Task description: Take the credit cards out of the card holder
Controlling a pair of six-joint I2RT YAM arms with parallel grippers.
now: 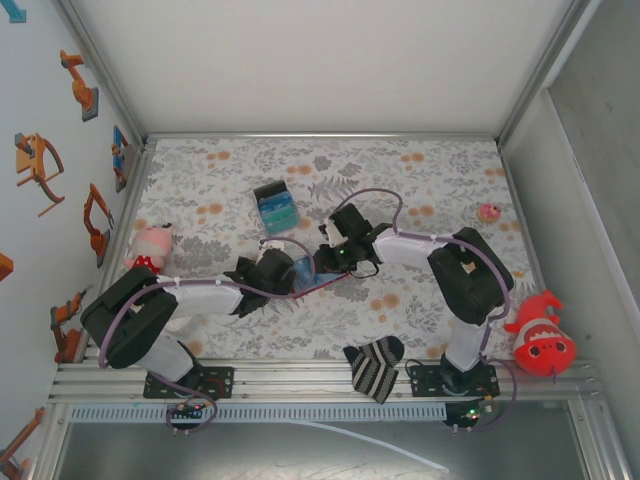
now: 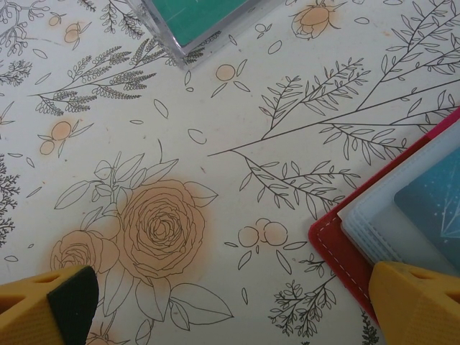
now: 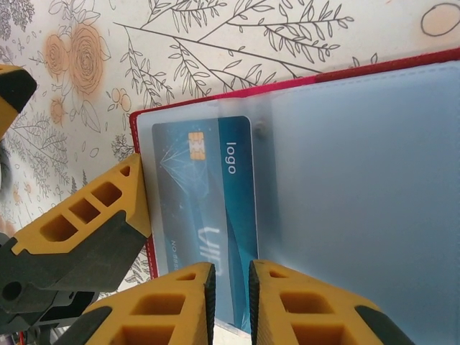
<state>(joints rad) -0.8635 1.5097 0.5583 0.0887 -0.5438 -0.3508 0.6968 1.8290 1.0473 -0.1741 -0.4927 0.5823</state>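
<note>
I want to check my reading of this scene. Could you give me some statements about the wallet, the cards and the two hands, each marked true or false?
1. The card holder lies open. True.
2. A blue credit card sits inside it. True.
3. The left hand is closed tight. False: it is wide open, beside the card holder's corner.
4. The clear box holds red things. False: its contents look teal and blue.
5. The right hand is far from the card holder. False: it is directly over the credit card.
</note>
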